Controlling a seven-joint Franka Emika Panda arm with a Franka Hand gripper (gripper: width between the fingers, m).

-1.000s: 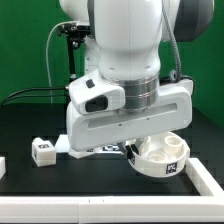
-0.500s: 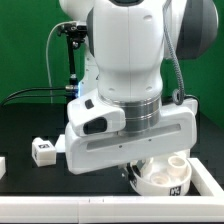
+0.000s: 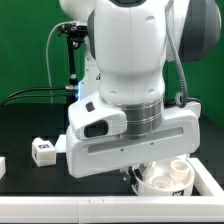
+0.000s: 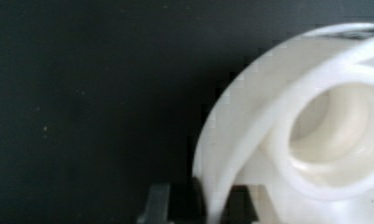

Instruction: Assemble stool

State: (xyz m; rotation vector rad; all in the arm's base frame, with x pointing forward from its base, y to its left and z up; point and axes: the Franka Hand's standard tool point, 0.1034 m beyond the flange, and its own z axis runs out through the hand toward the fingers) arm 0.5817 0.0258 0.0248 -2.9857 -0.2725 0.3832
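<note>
**A:** Exterior view first. Where is the seat?

**B:** The seat (image 3: pixel 166 180) is low down toward the exterior view's right, at the near edge of the black worktop (image 3: pixel 25 125). I cannot tell whether it touches the worktop or hangs just over it. The arm (image 3: pixel 130 70) leans over it and covers part of it.

**A:** Which way does it face?

**B:** Hollow side up, rim uppermost. Two round sockets show inside the hollow. A tag (image 3: pixel 183 184) on the outer wall faces the camera. It is a disc, so it has no long axis, and it looks roughly level.

**A:** And the hand?

**B:** The hand (image 3: pixel 130 176) is only a dark bit under the arm's wide wrist. It meets the seat's rim on the exterior view's left side. From here I cannot read how the jaws stand.

**A:** Anything else on the worktop?

**B:** One leg (image 3: pixel 42 152) lies toward the exterior view's left, well apart from the seat.

**A:** Now the wrist view.

**B:** The seat is blurred and fills about half the picture. Its curved rim wall runs straight in between the two dark fingers (image 4: pixel 159 205). The hand is clamped narrow on that wall, with one finger outside it and the other inside the hollow. A socket lies within the rim, near the hand. Black worktop lies beyond the outer side of the rim.
</note>
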